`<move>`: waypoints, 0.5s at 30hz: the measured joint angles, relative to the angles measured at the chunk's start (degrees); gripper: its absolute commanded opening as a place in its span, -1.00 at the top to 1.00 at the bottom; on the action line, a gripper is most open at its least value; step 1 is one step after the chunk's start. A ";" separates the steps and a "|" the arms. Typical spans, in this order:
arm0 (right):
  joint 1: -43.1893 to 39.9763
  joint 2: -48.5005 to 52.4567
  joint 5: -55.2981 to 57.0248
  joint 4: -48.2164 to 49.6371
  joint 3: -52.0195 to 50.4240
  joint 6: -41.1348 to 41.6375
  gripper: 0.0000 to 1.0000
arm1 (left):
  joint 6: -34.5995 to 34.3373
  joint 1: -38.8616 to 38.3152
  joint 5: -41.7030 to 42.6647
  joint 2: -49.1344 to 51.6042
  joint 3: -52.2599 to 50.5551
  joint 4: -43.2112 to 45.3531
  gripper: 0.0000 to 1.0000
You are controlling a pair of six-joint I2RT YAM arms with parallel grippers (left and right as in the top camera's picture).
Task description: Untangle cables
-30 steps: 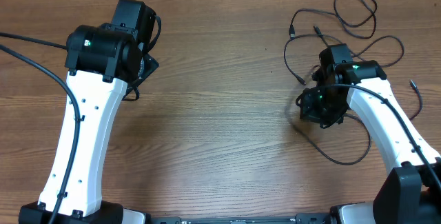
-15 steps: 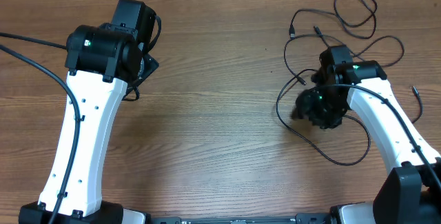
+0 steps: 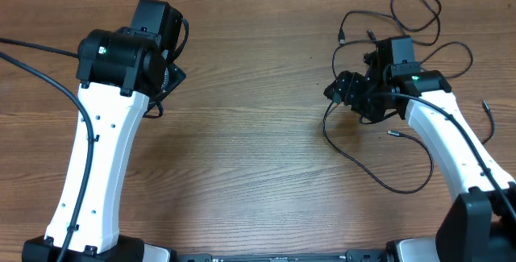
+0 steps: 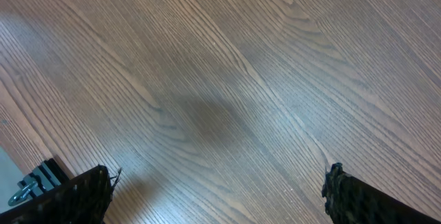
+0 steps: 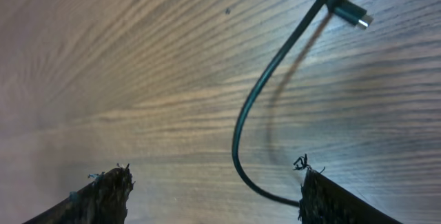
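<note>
**A:** Starting on the left, where do we stand?

**B:** Our white-and-black left arm (image 3: 97, 149) reaches up the brown wood-grain bench (image 3: 258, 157), well apart from the tangle. Its black two-finger left tool (image 4: 219, 176) hangs released over bare wood, with nothing between the fingers.

**A:** And the thin black flexible cables (image 5: 239, 124)?

**B:** They lie in loose, crossing loops at the bench's far right, around and beyond our right arm (image 3: 439, 133). That arm rises from the lower right corner, its wrist turned so the tool points left.

**A:** Is the right tool (image 5: 213, 172) gripping?

**B:** No, it is spread wide. One strand curves down between the fingers, nearer the right-hand one, and is not pinched. Another cable's small metal-tipped plug (image 5: 348, 12) lies further out.

**A:** So how do we do this well?

**B:** We judge we're lining up a grasp. We should centre that strand, close on it near the plug end rather than mid-loop, then draw it slowly towards bare bench so crossings slide off instead of cinching.
</note>
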 measured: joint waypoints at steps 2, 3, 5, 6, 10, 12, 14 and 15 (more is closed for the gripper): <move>0.00 1.55 -0.02 0.87 0.00 1.70 -0.54 | 0.00 0.00 0.00 0.00 0.00 0.07 -0.99; 0.00 2.60 -0.02 1.22 0.00 2.16 -0.53 | 0.00 0.00 0.00 0.00 -0.02 0.13 -0.99; 0.09 5.22 -0.02 1.55 0.00 3.30 -0.42 | 0.00 0.00 0.02 0.00 -0.02 0.22 -0.99; 0.13 5.70 0.02 1.62 0.00 3.39 -0.31 | 0.00 0.00 0.09 0.00 0.00 0.20 -0.99; 1.33 9.46 -0.11 2.05 0.00 3.96 0.13 | 0.00 0.00 0.26 0.00 -0.02 0.22 -0.98; 2.45 10.84 -0.39 1.99 0.00 4.02 0.39 | 0.00 0.00 0.42 0.00 0.00 0.22 -0.99; 3.43 11.50 -0.48 1.77 -0.02 3.89 0.70 | 0.00 0.00 0.44 0.00 -0.02 0.22 -0.99; 3.89 11.58 -0.50 1.42 -0.07 4.24 0.82 | 0.00 0.00 0.46 0.00 -0.02 0.22 -1.00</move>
